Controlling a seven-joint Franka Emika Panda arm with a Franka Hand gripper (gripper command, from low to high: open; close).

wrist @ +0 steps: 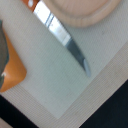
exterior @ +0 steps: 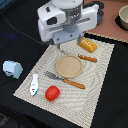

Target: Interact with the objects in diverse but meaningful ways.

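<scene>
In the exterior view the claw [exterior: 66, 46] hangs just above the toy knife [exterior: 80, 56], bread loaf [exterior: 88, 45] beside it, tomato [exterior: 52, 92] well away, while the wrist view shows the knife blade [wrist: 65, 39] close below but not whether the claw is spread, so a misjudged descent could skid the knife off the placemat [wrist: 55, 85].

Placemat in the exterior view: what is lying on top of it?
On the placemat lie a round wooden plate, fork, knife, yellow bread loaf, red tomato and small white bottle. The arm covers its far edge.
</scene>
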